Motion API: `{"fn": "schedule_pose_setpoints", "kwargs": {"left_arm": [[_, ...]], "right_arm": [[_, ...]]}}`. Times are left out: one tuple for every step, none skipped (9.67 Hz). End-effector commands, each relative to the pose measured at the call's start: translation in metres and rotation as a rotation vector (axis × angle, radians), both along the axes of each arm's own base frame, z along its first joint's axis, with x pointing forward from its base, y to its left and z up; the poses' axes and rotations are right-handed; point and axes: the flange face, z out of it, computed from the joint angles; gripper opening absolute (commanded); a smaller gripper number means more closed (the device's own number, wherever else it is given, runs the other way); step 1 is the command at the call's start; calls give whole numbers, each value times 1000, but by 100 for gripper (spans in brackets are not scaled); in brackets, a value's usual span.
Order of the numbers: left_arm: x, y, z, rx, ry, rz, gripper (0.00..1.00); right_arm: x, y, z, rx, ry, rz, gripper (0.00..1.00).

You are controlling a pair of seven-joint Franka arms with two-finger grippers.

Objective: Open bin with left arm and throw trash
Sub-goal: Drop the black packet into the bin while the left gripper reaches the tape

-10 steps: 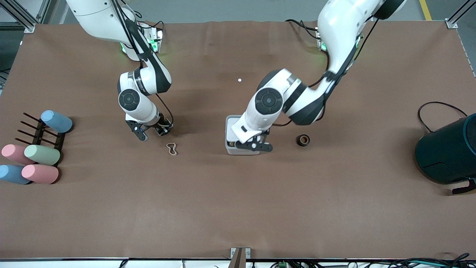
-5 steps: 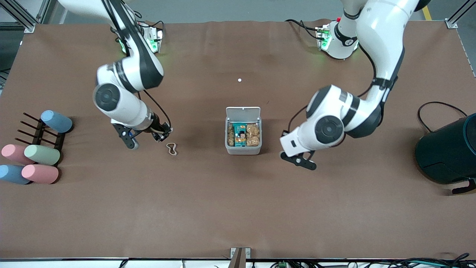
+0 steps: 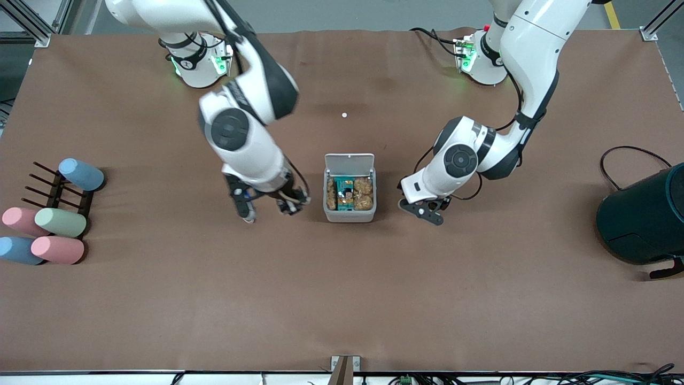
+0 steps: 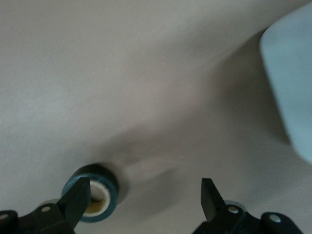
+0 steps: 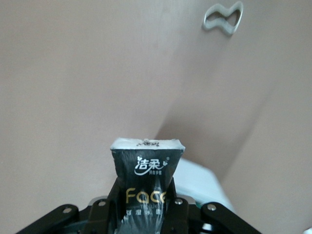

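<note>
The bin [image 3: 349, 215] stands mid-table with its white lid [image 3: 349, 161] raised; wrappers lie inside. My right gripper [image 3: 267, 206] is beside the bin toward the right arm's end, shut on the black tissue packet [image 5: 146, 170] with gold print. The rubber-band loop [image 5: 223, 18] lies on the table in the right wrist view; the right arm hides it in the front view. My left gripper [image 3: 430, 211] is low beside the bin toward the left arm's end, open [image 4: 145, 190], with the dark tape roll [image 4: 92, 197] by one finger. A bin corner [image 4: 292, 83] shows there too.
A black rack [image 3: 56, 192] with pastel cylinders [image 3: 59, 222] sits at the right arm's end. A big dark teal cylinder [image 3: 641, 219] with a cable lies at the left arm's end. A tiny white dot [image 3: 344, 115] lies farther from the camera than the bin.
The left gripper left the bin, swung out, then came back over the tape roll; the lid now stands open. The right gripper moved from the rubber band to beside the bin.
</note>
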Motion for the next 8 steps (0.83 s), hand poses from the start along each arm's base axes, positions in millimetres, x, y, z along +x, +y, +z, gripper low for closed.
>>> {"fn": "schedule_pose_setpoints", "kwargs": {"left_arm": [[6, 50, 6, 68, -77, -51, 100], [1, 54, -3, 62, -102, -71, 100], [-3, 54, -9, 55, -99, -69, 100], [-3, 54, -11, 56, -96, -55, 100], [-4, 54, -15, 55, -88, -45, 100], [-5, 53, -18, 50, -80, -35, 100], [-5, 52, -20, 48, -74, -23, 100], [-9, 48, -26, 39, -58, 12, 100]], "right_arm": [[5, 28, 6, 22, 11, -193, 1], [-5, 44, 4, 33, 17, -242, 3], [-18, 62, -7, 30, 34, -228, 6], [-34, 81, -21, 38, 71, -200, 8], [-42, 92, -36, 35, 82, -183, 10], [-46, 102, -42, 54, 61, -176, 21], [-48, 106, -49, 53, 54, -160, 53], [-47, 105, -50, 51, 50, -150, 54]]}}
